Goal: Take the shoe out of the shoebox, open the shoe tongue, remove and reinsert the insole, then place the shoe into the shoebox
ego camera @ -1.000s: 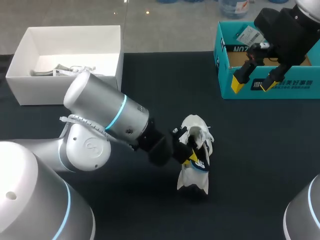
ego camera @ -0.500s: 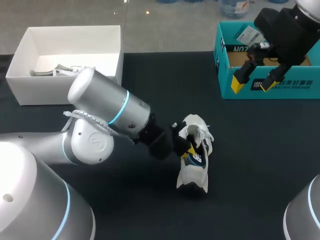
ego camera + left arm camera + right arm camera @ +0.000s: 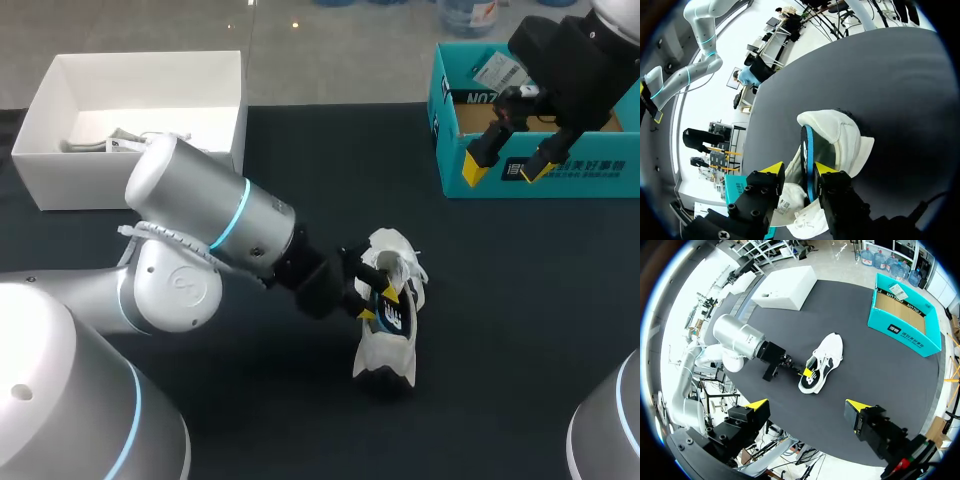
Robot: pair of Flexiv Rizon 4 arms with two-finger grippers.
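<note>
Left arm (image 3: 210, 225) comes in from 8 o'clock and reaches to the middle of the table (image 3: 500, 300). Left gripper (image 3: 799, 168) is at the mouth of the shoe (image 3: 388, 350). Its yellow fingertips (image 3: 771, 167) are narrowed, part open on either side of a blue-edged part (image 3: 807, 165) at the shoe opening. Insole or collar lining, can't tell. White padded upper sits just ahead of the tips.

The shoe is out of both boxes, on the dark table near its centre. It is white with a thin dark side mark and lies roughly along the 12–6 line. It is on its sole, with the opening toward 6.

White box (image 3: 150, 75) is at 10 o'clock from the shoe, well apart, open top. Pale loose bits (image 3: 120, 142) lie in its near corner, too small to tell what they are.

Teal shoebox (image 3: 440, 130) is at 2 o'clock from the shoe, well apart, open top, brown inside. A white tag (image 3: 495, 70) lies in it at the far side.

Right gripper (image 3: 508, 165) hangs over the teal shoebox's near wall. Its claw is spread wide, with nothing between the tips. Right arm enters from the 1 o'clock corner.
</note>
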